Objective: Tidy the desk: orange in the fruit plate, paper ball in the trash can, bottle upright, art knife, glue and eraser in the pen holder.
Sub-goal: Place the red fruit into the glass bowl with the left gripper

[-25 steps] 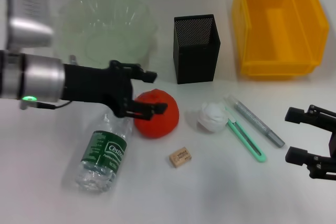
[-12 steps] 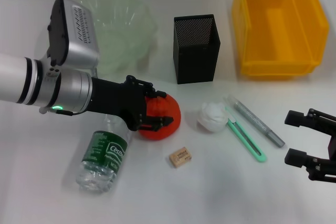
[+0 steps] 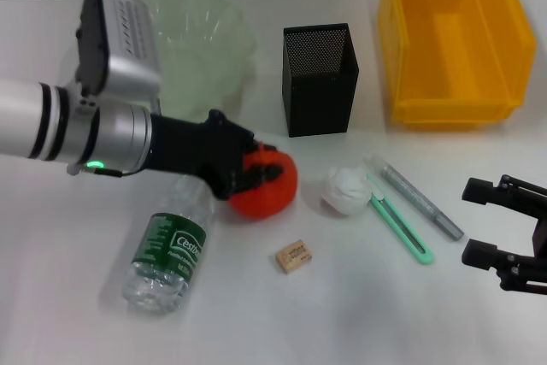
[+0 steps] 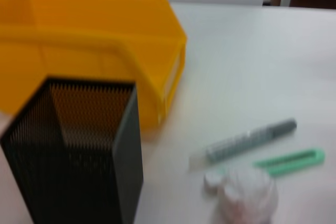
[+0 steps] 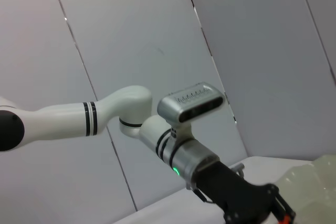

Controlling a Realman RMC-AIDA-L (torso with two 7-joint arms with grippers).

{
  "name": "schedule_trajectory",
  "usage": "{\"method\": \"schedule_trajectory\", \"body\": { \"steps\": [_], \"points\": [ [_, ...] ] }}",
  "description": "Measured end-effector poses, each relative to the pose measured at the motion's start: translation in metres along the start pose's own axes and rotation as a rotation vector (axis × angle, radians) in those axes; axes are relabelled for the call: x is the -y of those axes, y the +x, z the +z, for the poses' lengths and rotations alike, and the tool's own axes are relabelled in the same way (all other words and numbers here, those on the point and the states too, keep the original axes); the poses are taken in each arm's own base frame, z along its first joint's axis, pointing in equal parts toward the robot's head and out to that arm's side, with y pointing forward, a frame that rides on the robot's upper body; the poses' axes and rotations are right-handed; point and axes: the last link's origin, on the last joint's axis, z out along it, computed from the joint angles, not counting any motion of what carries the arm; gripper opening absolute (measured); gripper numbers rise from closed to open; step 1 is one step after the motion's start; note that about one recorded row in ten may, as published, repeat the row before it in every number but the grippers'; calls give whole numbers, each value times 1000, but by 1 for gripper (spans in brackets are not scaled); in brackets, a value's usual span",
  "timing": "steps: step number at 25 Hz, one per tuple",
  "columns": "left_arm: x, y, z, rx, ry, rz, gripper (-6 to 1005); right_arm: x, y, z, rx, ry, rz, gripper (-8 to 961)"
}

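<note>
Over the past second I have lowered my left arm, and the left gripper point(image 3: 256, 170), which stood open just short of the orange point(image 3: 272, 189), has closed its fingers point(image 3: 267, 172) around the fruit. The orange has shifted slightly up and right, away from the bottle point(image 3: 169, 245), and sits more hidden behind the black fingers.

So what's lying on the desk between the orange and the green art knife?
In the head view, the white paper ball sits between the orange and the art knife, almost against the knife's near end.
</note>
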Motion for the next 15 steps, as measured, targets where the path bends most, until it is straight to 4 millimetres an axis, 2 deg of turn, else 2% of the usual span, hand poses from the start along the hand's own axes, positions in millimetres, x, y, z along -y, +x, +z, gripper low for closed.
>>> {"method": "schedule_trajectory", "body": {
  "steps": [1, 2, 4, 5, 6, 7, 10, 12, 13, 15],
  "points": [
    [0, 11, -10, -98, 3, -22, 302, 0, 0, -1, 1, 4, 0, 812],
    [0, 11, -10, -98, 3, -22, 285, 0, 0, -1, 1, 4, 0, 811],
    [4, 23, -27, -229, 39, -55, 250, 0, 0, -2, 1, 7, 1, 811],
    [8, 27, -38, -298, 71, -73, 232, 0, 0, -2, 1, 7, 1, 810],
    [20, 33, -66, -456, 169, -139, 215, 0, 1, -1, 2, 7, 2, 810],
    [20, 33, -66, -456, 169, -139, 209, 0, 1, -1, 2, 7, 2, 809],
    [36, 32, -87, -540, 276, -205, 190, 0, 1, 0, 2, 12, 3, 808],
    [42, 31, -89, -540, 312, -222, 178, 1, 2, 3, 3, 12, 9, 807],
    [54, 25, -89, -525, 402, -262, 172, 2, 4, 6, 9, 9, 21, 807],
    [62, 18, -86, -502, 461, -286, 250, 3, 4, 7, 12, 9, 26, 806]
  ]
}}
